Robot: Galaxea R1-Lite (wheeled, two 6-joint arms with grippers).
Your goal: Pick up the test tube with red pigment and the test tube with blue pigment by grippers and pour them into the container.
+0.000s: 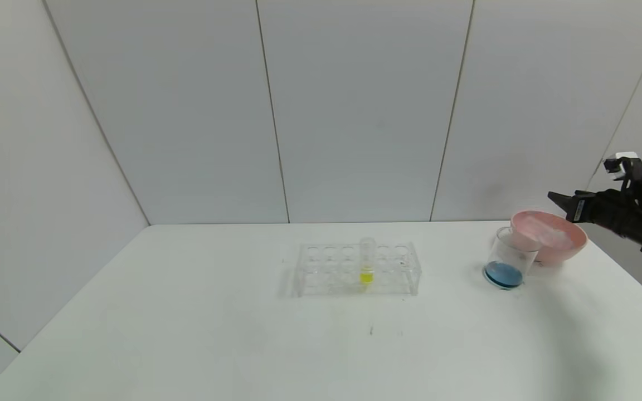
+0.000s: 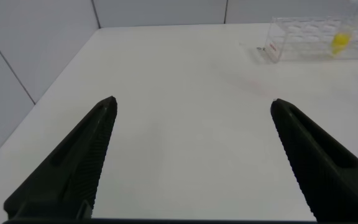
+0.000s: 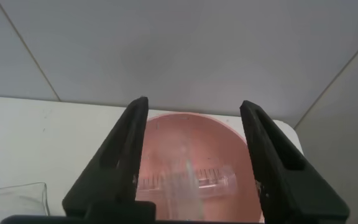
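My right gripper hangs open just above the pink bowl at the table's far right. Between its open jaws, in the right wrist view, my right gripper looks down on a clear tube with scale marks lying in the pink bowl; a blurred clear tube crosses it. No tube with red pigment or blue pigment shows. The container stands against the bowl's left side with blue liquid at its bottom. My left gripper hovers open over bare table, holding nothing.
A clear tube rack sits mid-table with one tube of yellow liquid upright in it; the rack also shows far off in the left wrist view. The table's right edge runs close behind the bowl. Grey wall panels stand behind.
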